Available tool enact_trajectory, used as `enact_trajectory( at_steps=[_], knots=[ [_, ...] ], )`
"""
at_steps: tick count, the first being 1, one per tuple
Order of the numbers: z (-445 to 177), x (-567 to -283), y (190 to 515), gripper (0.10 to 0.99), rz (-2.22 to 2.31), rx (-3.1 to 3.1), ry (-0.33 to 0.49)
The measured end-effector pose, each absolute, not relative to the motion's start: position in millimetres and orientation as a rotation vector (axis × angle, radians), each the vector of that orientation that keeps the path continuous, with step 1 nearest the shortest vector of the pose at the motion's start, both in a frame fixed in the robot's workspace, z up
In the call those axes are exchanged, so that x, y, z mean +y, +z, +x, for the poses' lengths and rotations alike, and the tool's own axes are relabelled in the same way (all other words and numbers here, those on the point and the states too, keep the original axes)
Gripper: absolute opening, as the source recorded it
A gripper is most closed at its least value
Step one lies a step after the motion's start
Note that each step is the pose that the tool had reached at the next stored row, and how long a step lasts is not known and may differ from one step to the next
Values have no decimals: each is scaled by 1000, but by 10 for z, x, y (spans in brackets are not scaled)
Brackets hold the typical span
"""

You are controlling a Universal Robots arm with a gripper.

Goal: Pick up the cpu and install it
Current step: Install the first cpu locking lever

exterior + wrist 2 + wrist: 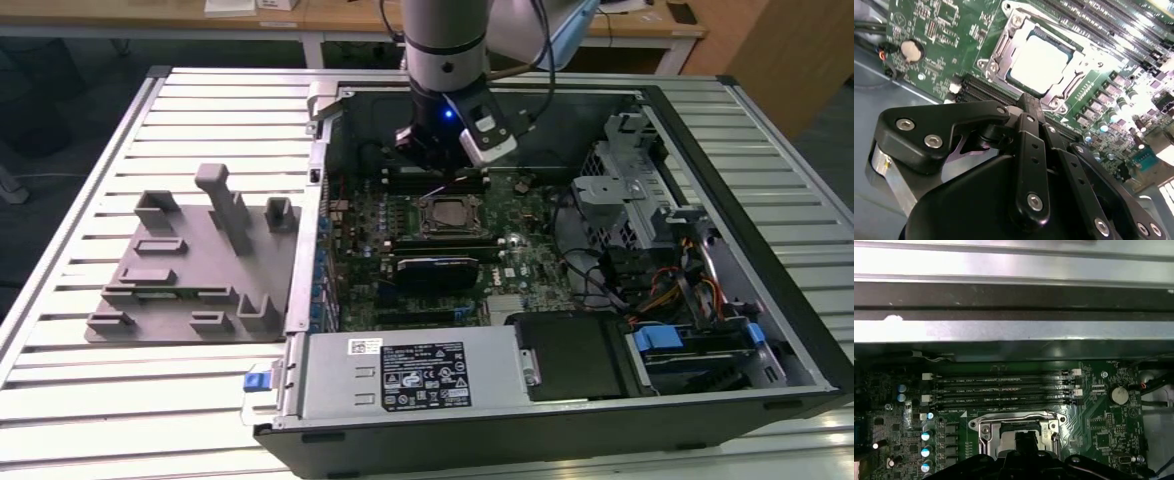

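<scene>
1. Slatted metal table [107, 400] carries an open computer case [561, 420].
2. Inside it, the cpu [1040, 63] sits in the socket [999, 47].
3. My gripper [1029, 107] hovers just above that socket, fingers closed together, holding nothing.

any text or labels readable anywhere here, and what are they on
Nothing can be read for certain.
Power supply: black label and small white sticker, print too small.
Motherboard: white slot markings by the memory slots, blurred.
cpu in the socket: top glared, no print legible.
</scene>
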State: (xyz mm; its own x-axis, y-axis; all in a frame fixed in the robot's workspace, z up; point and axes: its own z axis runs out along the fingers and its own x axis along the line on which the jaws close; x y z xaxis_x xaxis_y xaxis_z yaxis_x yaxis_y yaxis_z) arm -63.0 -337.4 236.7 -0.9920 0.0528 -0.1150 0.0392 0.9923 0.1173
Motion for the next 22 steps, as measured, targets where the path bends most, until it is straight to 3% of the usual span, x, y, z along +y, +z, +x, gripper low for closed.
enact_trajectory(
  at_steps=[10,22],
  knots=[
    [-629,-3326,2337,106,101,3012,111],
    [-626,-3266,2302,106,108,3012,109]
  ],
)
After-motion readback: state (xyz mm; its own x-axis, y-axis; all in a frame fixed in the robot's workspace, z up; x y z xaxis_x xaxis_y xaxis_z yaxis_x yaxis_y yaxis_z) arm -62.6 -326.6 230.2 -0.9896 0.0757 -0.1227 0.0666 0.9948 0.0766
